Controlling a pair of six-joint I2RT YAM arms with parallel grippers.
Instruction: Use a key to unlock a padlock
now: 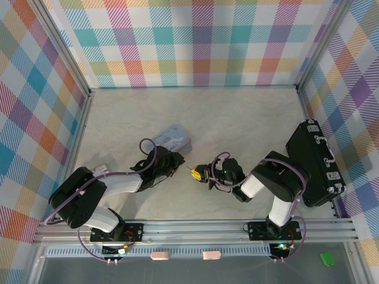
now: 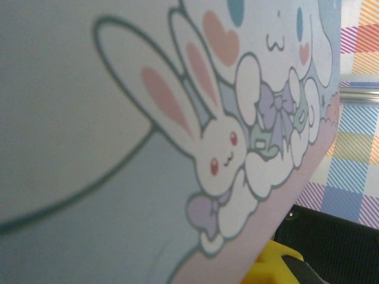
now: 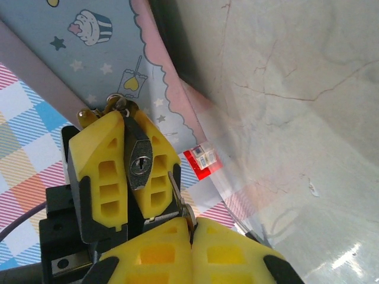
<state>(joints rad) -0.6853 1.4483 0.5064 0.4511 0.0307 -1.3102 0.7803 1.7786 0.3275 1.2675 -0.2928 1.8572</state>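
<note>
In the right wrist view the dark padlock (image 3: pixel 140 161) sits clamped between the yellow fingers (image 3: pixel 99 171) of my left gripper (image 3: pixel 131 127), its keyhole facing the camera. Its silvery shackle (image 3: pixel 116 105) reaches up to the edge of the pale-blue tin (image 3: pixel 89 53). My right gripper (image 3: pixel 192 223) is shut on the thin grey key (image 3: pixel 176 188). The key's tip stands just right of the keyhole, apart from it. From above, the left gripper (image 1: pixel 176 161) and right gripper (image 1: pixel 195 173) face each other closely beside the tin (image 1: pixel 173 139).
The cartoon-printed tin (image 2: pixel 177 118) lies right against the left wrist camera. A black case (image 1: pixel 314 163) stands along the right wall. Checked walls enclose the pale table (image 1: pixel 237 124), with open room at the back and centre.
</note>
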